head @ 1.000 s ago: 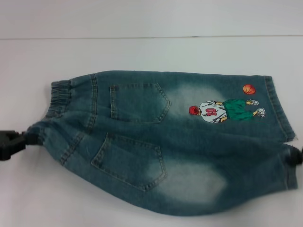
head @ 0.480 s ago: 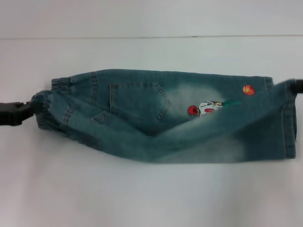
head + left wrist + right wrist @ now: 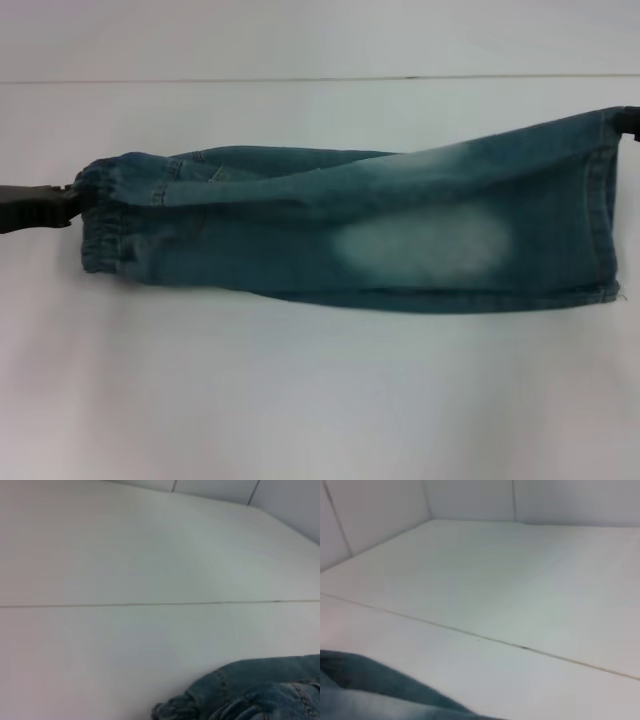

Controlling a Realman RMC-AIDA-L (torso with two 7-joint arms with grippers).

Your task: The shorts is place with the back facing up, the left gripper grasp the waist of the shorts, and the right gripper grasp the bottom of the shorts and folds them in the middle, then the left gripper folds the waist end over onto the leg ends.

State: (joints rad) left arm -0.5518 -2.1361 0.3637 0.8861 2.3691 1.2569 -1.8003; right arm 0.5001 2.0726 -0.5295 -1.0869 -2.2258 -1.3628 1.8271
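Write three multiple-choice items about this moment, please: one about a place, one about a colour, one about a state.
1. Which gripper holds the waist end of the shorts?
A. left gripper
B. right gripper
C. neither

2. What colour are the shorts?
A. red
B. blue denim
C. black

3. How do the shorts lie?
A. spread flat with both legs apart
B. folded lengthwise, one leg over the other
C. rolled into a ball

Key: 1 A, the left gripper meets the gathered waistband while the right gripper is at the hem corner. 2 B, faded blue denim shows in all views. 3 B, only one long band lies on the table.
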